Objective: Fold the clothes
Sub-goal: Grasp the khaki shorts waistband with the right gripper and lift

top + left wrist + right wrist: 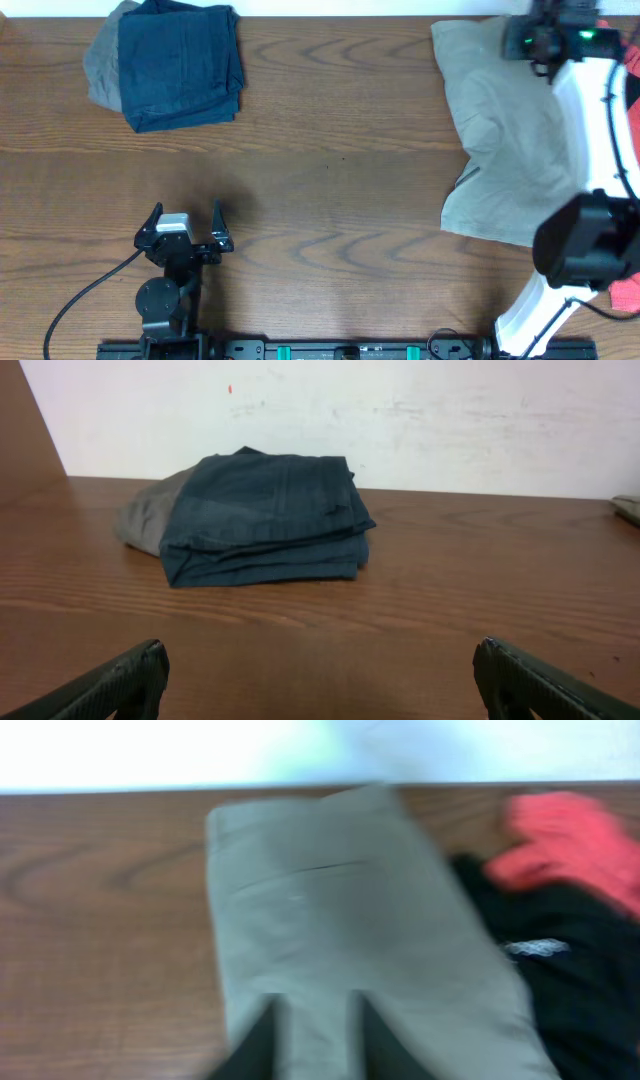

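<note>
The pale khaki-grey shorts (500,140) lie at the right of the table, partly under my right arm. In the blurred right wrist view the shorts (340,910) fill the middle. My right gripper (315,1010) has its two dark fingers close together, with khaki cloth seen between them, and is partly open above the shorts. In the overhead view this gripper shows, blurred, over the far end of the shorts. My left gripper (186,222) is wide open and empty near the front left of the table. Both of its fingertips show low in the left wrist view (320,675).
A folded dark navy garment (180,62) lies on a grey one at the back left and also shows in the left wrist view (265,515). Red cloth (570,835) and a black garment (570,970) lie right of the shorts. The table's far edge meets a white wall.
</note>
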`<state>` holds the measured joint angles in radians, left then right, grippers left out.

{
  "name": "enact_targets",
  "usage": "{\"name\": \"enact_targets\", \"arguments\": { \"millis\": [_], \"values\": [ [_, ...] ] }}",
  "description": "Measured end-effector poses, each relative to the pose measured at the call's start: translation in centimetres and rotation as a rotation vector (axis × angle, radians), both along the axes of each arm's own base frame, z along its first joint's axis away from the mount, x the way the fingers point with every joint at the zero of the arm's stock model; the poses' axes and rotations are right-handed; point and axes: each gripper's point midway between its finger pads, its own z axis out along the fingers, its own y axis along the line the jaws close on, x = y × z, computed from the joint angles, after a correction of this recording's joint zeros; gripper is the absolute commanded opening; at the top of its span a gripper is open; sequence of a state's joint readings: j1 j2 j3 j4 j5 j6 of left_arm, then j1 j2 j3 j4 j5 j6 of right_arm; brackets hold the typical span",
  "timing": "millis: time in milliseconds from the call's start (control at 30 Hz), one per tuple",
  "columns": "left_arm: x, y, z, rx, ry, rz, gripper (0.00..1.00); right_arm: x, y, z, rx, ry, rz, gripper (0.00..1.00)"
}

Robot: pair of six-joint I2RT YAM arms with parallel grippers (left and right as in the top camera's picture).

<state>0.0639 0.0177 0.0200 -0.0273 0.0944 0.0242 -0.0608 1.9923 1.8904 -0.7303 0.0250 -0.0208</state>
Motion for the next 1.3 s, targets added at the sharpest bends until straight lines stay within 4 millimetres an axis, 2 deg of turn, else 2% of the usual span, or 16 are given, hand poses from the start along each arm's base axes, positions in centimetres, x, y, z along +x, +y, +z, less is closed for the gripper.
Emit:
{"name": "enact_targets", "arguments": {
  "millis": [167, 333, 467, 600, 733, 867, 1000, 1100, 1167, 1300],
  "values": [
    [0.0, 0.0, 0.0, 0.000, 0.000, 0.000, 0.98, 0.9, 2.7, -5.7, -0.001, 0.105, 0.048, 0.69],
    [0.0, 0.0, 0.0, 0.000, 0.000, 0.000, 0.98, 2.1, 3.3, -9.6, -0.015, 0.141, 0.068, 0.68],
    [0.0, 0.0, 0.0, 0.000, 0.000, 0.000, 0.98, 3.5, 3.8, -11.5, -0.051, 0.124, 0.107, 0.62],
    [0.0, 0.0, 0.0, 0.000, 0.000, 0.000, 0.98, 4.8, 5.4, -13.7, -0.123, 0.110, 0.166, 0.63],
    [0.0, 0.0, 0.0, 0.000, 0.000, 0.000, 0.98, 5.4, 7.2, -15.9, -0.249, 0.117, 0.197, 0.69],
    [0.0, 0.0, 0.0, 0.000, 0.000, 0.000, 0.98, 5.7, 7.9, -17.4, -0.383, 0.123, 0.181, 0.68],
    [0.0, 0.0, 0.0, 0.000, 0.000, 0.000, 0.98, 5.7, 7.6, -18.7, -0.472, 0.140, 0.161, 0.58],
    [0.0, 0.0, 0.0, 0.000, 0.000, 0.000, 0.98, 5.6, 6.8, -18.7, -0.498, 0.145, 0.135, 0.56],
    [0.0, 0.0, 0.0, 0.000, 0.000, 0.000, 0.98, 5.6, 6.3, -18.6, -0.508, 0.148, 0.123, 0.52],
    [0.0, 0.0, 0.0, 0.000, 0.000, 0.000, 0.98, 5.5, 5.2, -18.6, -0.520, 0.160, 0.108, 0.27]
  ]
}}
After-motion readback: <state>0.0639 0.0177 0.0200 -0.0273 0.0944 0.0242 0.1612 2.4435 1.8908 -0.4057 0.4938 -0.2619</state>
